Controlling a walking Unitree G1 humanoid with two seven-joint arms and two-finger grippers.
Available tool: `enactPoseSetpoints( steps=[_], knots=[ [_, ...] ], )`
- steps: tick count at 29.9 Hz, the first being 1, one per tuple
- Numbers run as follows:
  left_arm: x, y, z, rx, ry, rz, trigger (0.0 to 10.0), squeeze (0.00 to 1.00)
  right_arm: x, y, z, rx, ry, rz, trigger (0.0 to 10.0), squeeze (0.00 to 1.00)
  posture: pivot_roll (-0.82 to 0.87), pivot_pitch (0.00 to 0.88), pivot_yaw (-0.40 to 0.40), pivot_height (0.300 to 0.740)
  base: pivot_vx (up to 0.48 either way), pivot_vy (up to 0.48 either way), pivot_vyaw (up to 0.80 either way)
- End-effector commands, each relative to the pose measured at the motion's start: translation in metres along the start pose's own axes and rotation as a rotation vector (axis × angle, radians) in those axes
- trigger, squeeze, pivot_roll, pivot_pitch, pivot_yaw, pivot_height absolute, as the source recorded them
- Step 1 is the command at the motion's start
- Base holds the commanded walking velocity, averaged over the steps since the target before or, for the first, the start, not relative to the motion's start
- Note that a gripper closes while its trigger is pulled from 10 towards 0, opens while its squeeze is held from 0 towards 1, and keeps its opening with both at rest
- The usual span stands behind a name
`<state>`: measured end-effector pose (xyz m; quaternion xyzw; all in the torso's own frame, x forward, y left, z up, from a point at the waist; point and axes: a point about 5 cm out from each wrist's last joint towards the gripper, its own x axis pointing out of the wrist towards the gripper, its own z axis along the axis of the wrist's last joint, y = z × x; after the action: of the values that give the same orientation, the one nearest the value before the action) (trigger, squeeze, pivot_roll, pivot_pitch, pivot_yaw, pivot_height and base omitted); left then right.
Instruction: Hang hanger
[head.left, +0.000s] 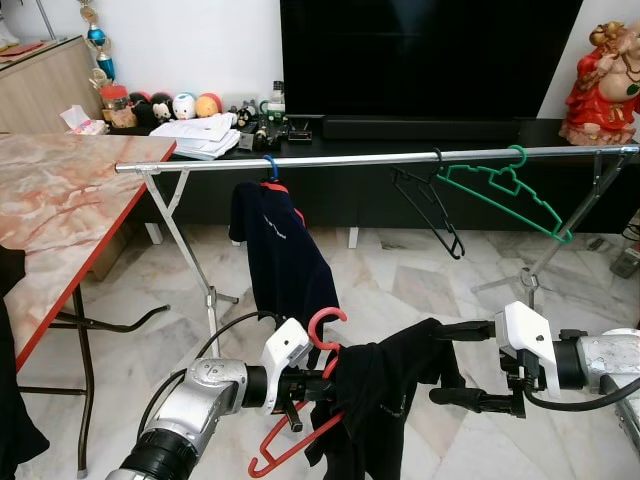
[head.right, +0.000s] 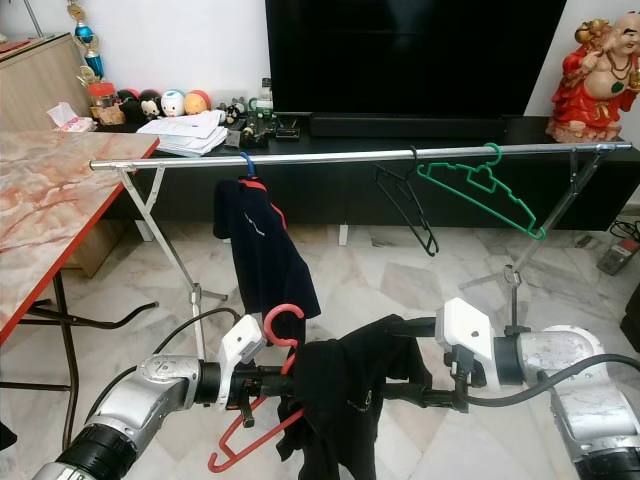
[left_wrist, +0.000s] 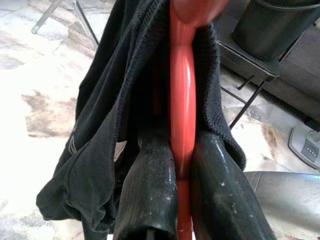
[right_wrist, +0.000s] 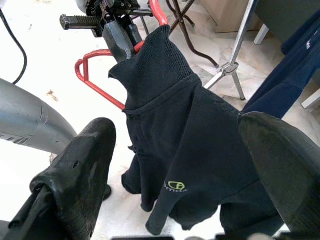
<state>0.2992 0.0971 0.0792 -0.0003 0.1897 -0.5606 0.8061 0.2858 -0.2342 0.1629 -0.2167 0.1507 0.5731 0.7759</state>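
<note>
A red hanger (head.left: 326, 327) carries a black polo shirt (head.left: 380, 400) low in front of me. My left gripper (head.left: 318, 384) is shut on the hanger's neck just below the hook. The left wrist view has the red hanger (left_wrist: 182, 125) pinched between both fingers (left_wrist: 150, 190). My right gripper (head.left: 455, 365) is open at the shirt's right shoulder, and the right wrist view has its fingers (right_wrist: 80, 170) spread wide on either side of the shirt (right_wrist: 190, 150). The silver rail (head.left: 380, 157) runs across above and beyond.
On the rail hang a dark blue shirt (head.left: 280, 250) on a blue hanger, a bare black hanger (head.left: 430, 205) and a green hanger (head.left: 500, 195). A marble table with a red edge (head.left: 60, 210) stands left. The TV cabinet (head.left: 420, 128) is behind.
</note>
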Motion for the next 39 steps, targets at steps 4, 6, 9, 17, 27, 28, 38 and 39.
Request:
enactPoseSetpoints(
  steps=[4, 6, 9, 17, 27, 28, 38, 39],
  knots=[
    [0.0, -0.001, 0.009, 0.022, -0.037, -0.018, 10.0, 0.0, -0.001, -0.002, 0.006, -0.026, -0.011, 0.006, 10.0, 1.0, -0.12, 0.0, 0.053, 0.74, 0.0, 0.0, 0.0],
    [0.0, -0.001, 0.009, 0.022, -0.037, -0.018, 10.0, 0.0, -0.001, -0.002, 0.006, -0.026, -0.011, 0.006, 10.0, 1.0, -0.12, 0.0, 0.053, 0.74, 0.0, 0.0, 0.0],
    [0.004, -0.01, 0.024, 0.153, 0.047, -0.158, 10.0, 0.0, 0.03, -0.011, 0.02, -0.136, -0.163, 0.006, 10.0, 0.0, -0.1, 0.0, 0.063, 0.74, 0.0, 0.0, 0.0],
    [0.003, -0.011, 0.03, 0.204, 0.081, -0.197, 10.0, 0.0, 0.043, -0.015, 0.029, -0.181, -0.228, -0.033, 10.0, 0.0, -0.11, 0.0, 0.066, 0.74, 0.0, 0.0, 0.0],
    [0.002, -0.014, 0.027, 0.211, 0.114, -0.239, 10.0, 0.0, 0.029, -0.01, 0.018, -0.201, -0.153, 0.133, 10.0, 0.0, -0.12, 0.0, 0.067, 0.74, 0.0, 0.0, 0.0],
    [0.002, -0.015, 0.026, 0.213, 0.116, -0.242, 10.0, 0.0, 0.027, -0.009, 0.015, -0.201, -0.12, 0.168, 10.0, 0.0, -0.12, 0.0, 0.067, 0.74, 0.0, 0.0, 0.0],
    [0.002, -0.016, 0.033, 0.29, 0.149, -0.268, 10.0, 0.0, 0.036, -0.012, 0.014, -0.205, -0.1, 0.219, 10.0, 0.0, -0.11, 0.0, 0.064, 0.74, 0.0, 0.0, 0.0],
    [0.002, -0.016, 0.034, 0.299, 0.151, -0.272, 10.0, 0.0, 0.037, -0.013, 0.015, -0.205, -0.102, 0.216, 10.0, 0.0, -0.11, 0.0, 0.064, 0.74, 0.0, 0.0, 0.0]
  ],
)
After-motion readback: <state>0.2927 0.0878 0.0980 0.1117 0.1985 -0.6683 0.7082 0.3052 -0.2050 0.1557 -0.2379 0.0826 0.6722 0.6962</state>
